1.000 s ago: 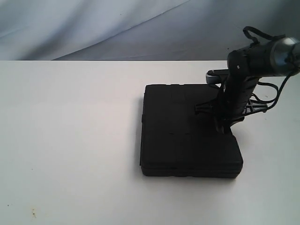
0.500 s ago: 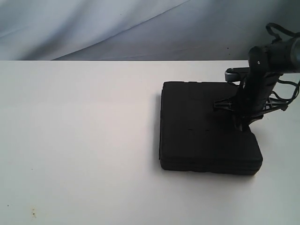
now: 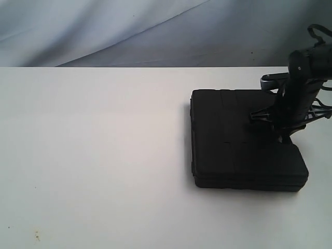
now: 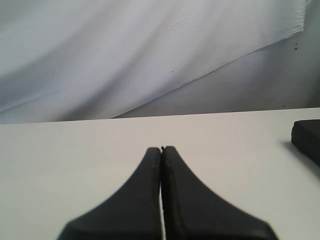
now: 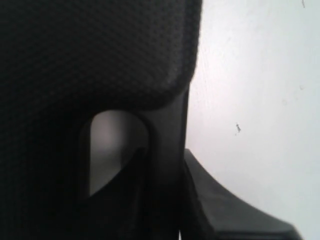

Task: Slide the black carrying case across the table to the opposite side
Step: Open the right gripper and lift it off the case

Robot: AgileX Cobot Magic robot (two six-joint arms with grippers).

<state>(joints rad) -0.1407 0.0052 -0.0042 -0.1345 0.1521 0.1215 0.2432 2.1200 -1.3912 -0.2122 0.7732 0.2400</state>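
One case (image 3: 244, 140) lies flat on one table (image 3: 93, 155), on the table's right half and closer to its far edge than to its near edge. Two grippers show, one in each wrist view. The case's sides run square with the table's edges. Its outline is close to square, so I cannot tell which side is the long one. Its handle (image 5: 170, 125) is on the side facing the table's right edge. The case is black hard plastic with a fine pebbled grain, rounded corners, shallow grooves across the lid and a seam along its near side where the two halves meet. The handle is a narrow bar beside a rounded slot. The right gripper (image 5: 164, 152) comes down on the case from above the table's right edge, with one finger in the slot and the other outside, closed on the bar. The left gripper (image 4: 161, 150) hangs over bare tabletop, its two smooth, tapered black fingers pressed together and holding nothing. The table is plain matte white, with a few dark specks (image 3: 36, 236) near its near left corner. One grey-blue cloth (image 3: 104, 31) with soft folds hangs behind the table's far edge.
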